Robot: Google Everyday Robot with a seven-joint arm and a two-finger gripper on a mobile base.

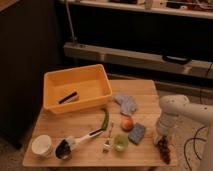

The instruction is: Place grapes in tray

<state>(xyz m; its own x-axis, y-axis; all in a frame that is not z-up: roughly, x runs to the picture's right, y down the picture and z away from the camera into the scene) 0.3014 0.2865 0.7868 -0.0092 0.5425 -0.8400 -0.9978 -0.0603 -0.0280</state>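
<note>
One bunch of grapes [163, 148] sits lower right under our gripper [162, 136], grip state untellable, so we should clamp mid-bunch gently before crossing to the upper-left tray [90, 82].

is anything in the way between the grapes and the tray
Yes, low things only. The blue sponge, the orange-red fruit and the long green vegetable lie on the table between the grapes at the right front corner and the tray. The tool hangs right above the grapes, nothing visible between.
</note>
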